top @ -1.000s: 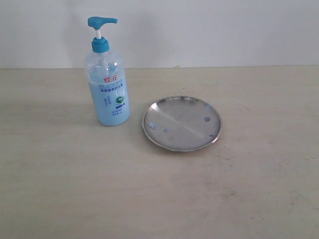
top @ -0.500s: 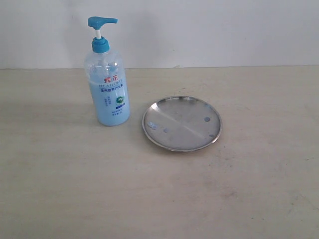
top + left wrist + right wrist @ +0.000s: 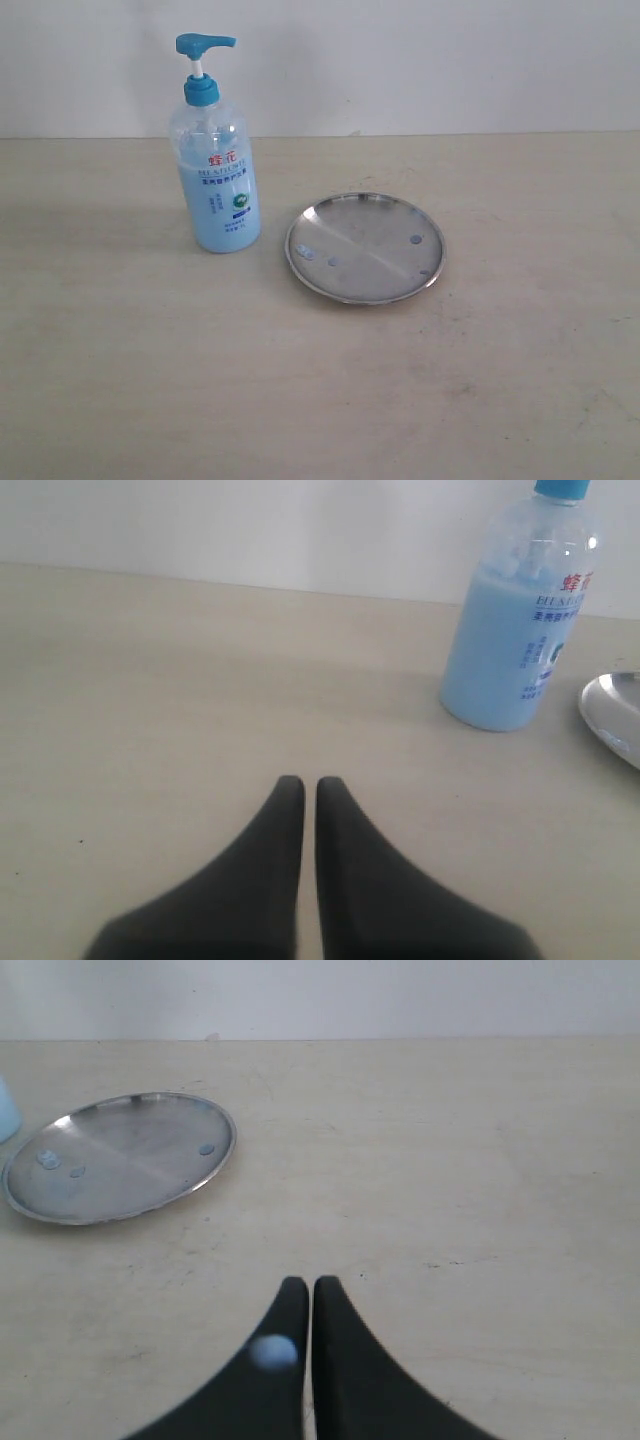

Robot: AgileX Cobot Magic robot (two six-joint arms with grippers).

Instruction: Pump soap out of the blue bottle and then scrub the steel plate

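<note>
Left wrist view shows my left hand [image 3: 310, 780] pressed together over the tabletop [image 3: 150, 680], the bottle [image 3: 520, 540] of blue soap [image 3: 495, 675] standing upright well ahead of it to one side, while my right hand [image 3: 310, 1282], likewise pressed together, has the plate [image 3: 130, 1160] lying flat well ahead of it.

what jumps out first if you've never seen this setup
The tall blue bottle stands on the table, left in the exterior view. Just right of it, not touching, lies the shiny plate. The left claw and right claw are shut and empty, away from both.
</note>
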